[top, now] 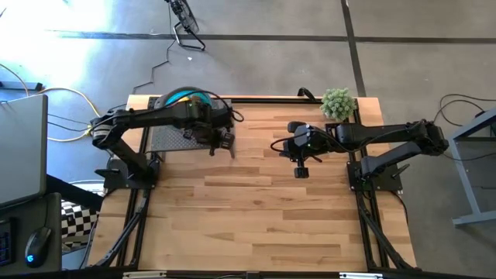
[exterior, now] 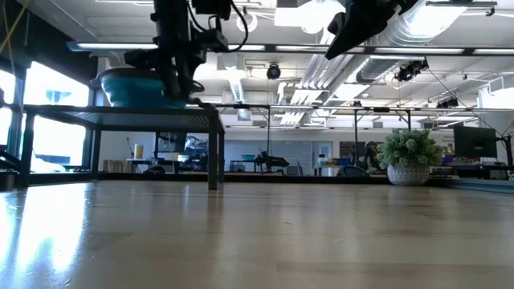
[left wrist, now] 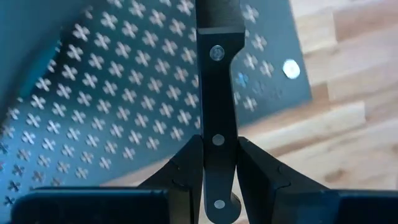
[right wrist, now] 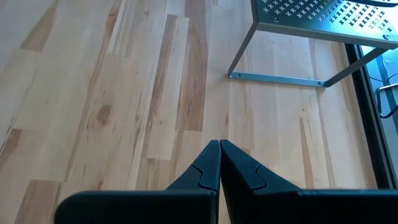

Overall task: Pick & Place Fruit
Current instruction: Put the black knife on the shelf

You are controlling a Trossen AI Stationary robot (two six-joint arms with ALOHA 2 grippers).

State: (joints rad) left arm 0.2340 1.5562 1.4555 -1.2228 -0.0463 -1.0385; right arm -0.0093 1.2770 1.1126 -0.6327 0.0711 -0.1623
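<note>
Left wrist view, nearest first: the left pincer [left wrist: 217, 171] has its two dark fingers [left wrist: 186, 168] pinching the black-handled knife [left wrist: 216, 106] by its riveted handle, one finger on each narrow edge. The handle runs straight out ahead of the pincer, and its far end leaves the picture. Just beyond and under the pincer lies the grey perforated rack [left wrist: 118, 93], its top punched with small cross-shaped holes; the wooden surface [left wrist: 348, 112] shows past the rack's edge, to one side of the pincer.

From overhead, this left pincer [top: 219, 136] hangs over the rack [top: 167, 139] near the surface's far left corner, with the teal bowl [top: 184, 97] just behind it on the same rack. A yellow piece of fruit shows in the bowl from overhead; the arm covers much of the bowl, and from the low camera only its outer wall [exterior: 132, 87] shows, so whether more fruit lies inside cannot be told.

The right pincer [right wrist: 219, 163] has its fingers pressed together on nothing, above bare planks [right wrist: 124, 93]. Ahead of it, well apart, stand the rack's thin metal legs [right wrist: 277, 78]. Overhead, the right pincer [top: 300, 164] hovers near the middle of the surface [top: 256, 225], and the fuzzy pale green plant ball [top: 338, 102] sits behind it at the far edge.
</note>
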